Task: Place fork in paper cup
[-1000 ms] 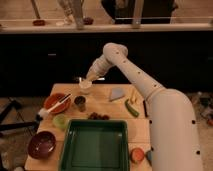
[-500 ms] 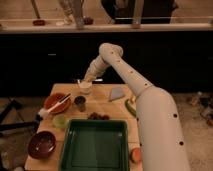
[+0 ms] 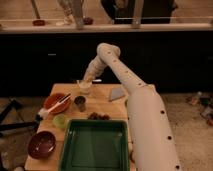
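Two-finger gripper [image 3: 88, 78] on the long white arm [image 3: 131, 95], hanging just above the small white cylindrical paper cup [image 3: 85, 88] at the table's [image 3: 105, 106] 12 o'clock edge. Thin silvery metal fork [image 3: 81, 81] poking up at the cup's rim, under the gripper. At the cup's 6 o'clock, a small dark metallic cup [image 3: 79, 103].

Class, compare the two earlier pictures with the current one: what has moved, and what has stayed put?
The arm has swung further left, now hiding the green pepper and the orange item. The gripper has stayed just above the paper cup. The green tray, red plate, dark cup and dark red bowl have not shifted.
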You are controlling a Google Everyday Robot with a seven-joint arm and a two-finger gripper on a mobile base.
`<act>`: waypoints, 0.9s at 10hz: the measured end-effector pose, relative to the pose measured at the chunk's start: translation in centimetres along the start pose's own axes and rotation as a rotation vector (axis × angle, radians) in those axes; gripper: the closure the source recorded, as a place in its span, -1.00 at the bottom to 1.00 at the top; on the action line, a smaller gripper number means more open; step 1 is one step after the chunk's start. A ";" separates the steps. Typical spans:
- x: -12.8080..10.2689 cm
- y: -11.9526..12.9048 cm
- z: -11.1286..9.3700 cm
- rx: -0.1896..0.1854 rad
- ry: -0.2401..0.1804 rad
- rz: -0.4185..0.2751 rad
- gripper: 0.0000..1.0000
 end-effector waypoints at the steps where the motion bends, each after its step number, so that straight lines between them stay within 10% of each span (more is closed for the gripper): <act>1: 0.2 -0.2 0.2 -0.004 0.003 0.005 1.00; 9: 1.3 -0.6 2.5 -0.057 0.019 0.026 1.00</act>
